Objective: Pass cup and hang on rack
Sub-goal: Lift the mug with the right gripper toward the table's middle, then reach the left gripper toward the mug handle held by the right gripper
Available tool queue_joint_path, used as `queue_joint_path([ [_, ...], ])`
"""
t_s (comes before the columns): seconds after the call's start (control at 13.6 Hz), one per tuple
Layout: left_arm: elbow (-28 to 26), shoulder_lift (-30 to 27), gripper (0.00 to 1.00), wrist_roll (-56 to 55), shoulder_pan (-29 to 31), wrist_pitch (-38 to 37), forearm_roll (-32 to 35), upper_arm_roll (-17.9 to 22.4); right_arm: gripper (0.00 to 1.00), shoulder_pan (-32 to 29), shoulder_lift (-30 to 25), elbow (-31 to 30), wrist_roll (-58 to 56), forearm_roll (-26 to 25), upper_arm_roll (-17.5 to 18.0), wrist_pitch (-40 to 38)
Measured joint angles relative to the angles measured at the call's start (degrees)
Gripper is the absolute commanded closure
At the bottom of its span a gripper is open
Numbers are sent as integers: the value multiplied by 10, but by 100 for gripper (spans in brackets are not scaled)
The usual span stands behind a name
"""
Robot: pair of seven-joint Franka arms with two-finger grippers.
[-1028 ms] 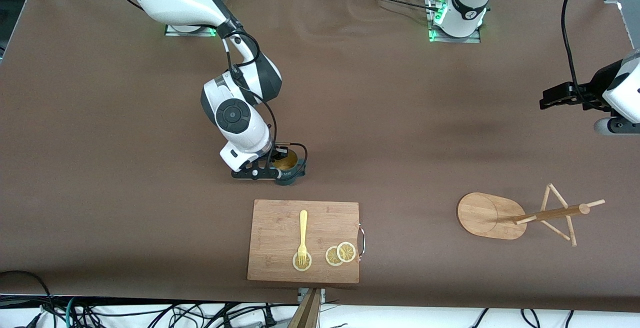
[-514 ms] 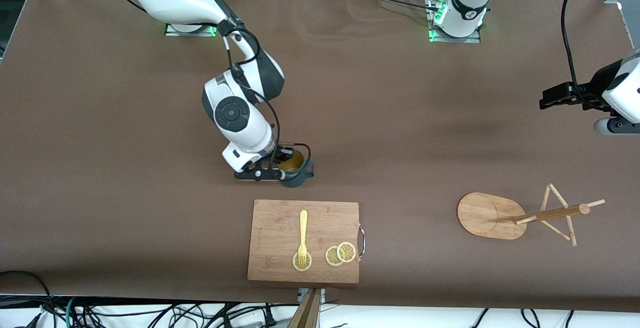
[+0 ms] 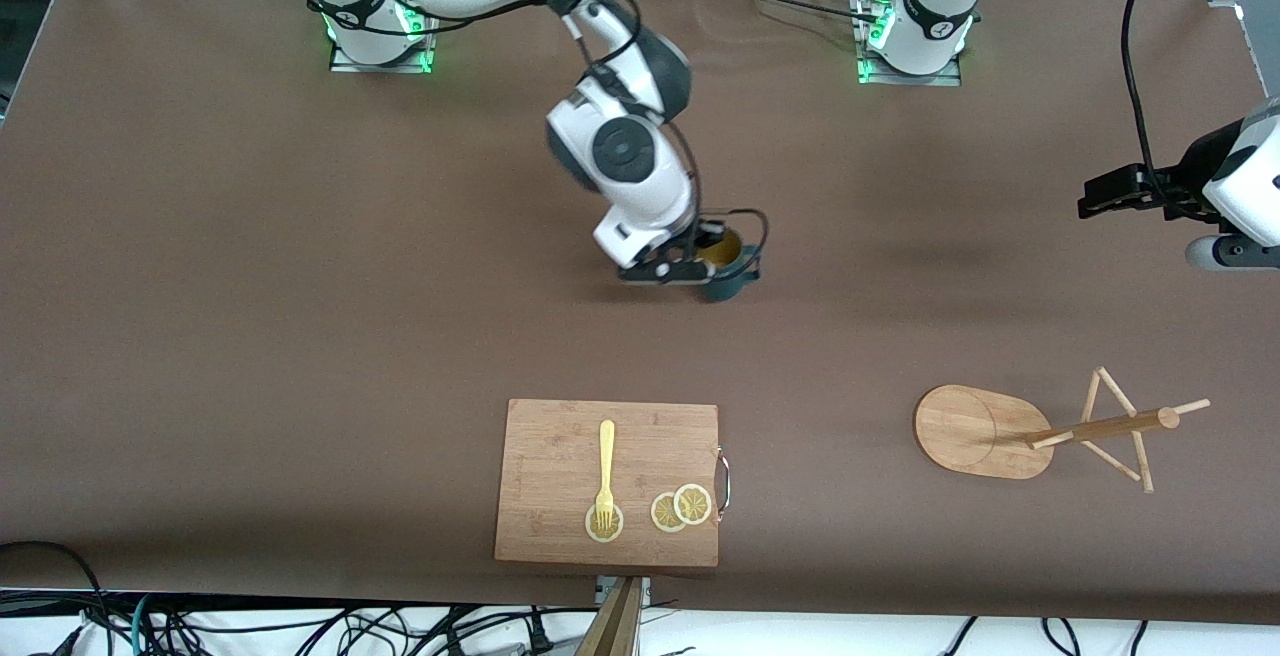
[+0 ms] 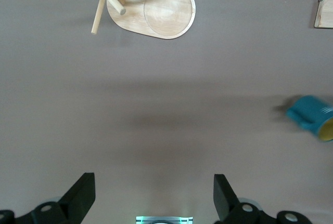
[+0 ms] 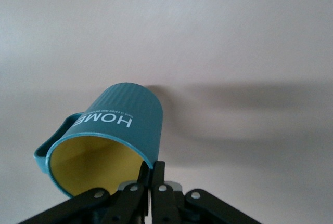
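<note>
The right gripper [image 3: 703, 258] pinches the rim of the cup [image 3: 727, 271], carrying it tilted above the bare middle of the brown table [image 3: 250, 286]. The cup is ribbed dark teal outside, matte yellow inside, with white lettering and a small handle. The left gripper [image 4: 154, 198] waits with fingers spread at its own end, over the table. The light wooden rack [image 3: 1040, 428] stands there, nearer the front camera.
</note>
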Motion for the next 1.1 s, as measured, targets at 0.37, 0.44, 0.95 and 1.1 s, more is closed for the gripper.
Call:
queue_joint_path([
  [0.37,-9,0,0,23,0,-2,-1,0,100,56,73,79,75,24,0,1],
  [0.44,-13,0,0,39,0,-2,-2,0,100,58,77,86,81,25,0,-1],
  [0.95,-69,1,0,249,1,-13,-30,0,100,60,80,89,83,29,4,-3],
  [1.1,-105,2,0,310,0,-9,-54,-1,85,60,80,90,83,29,4,-3],
])
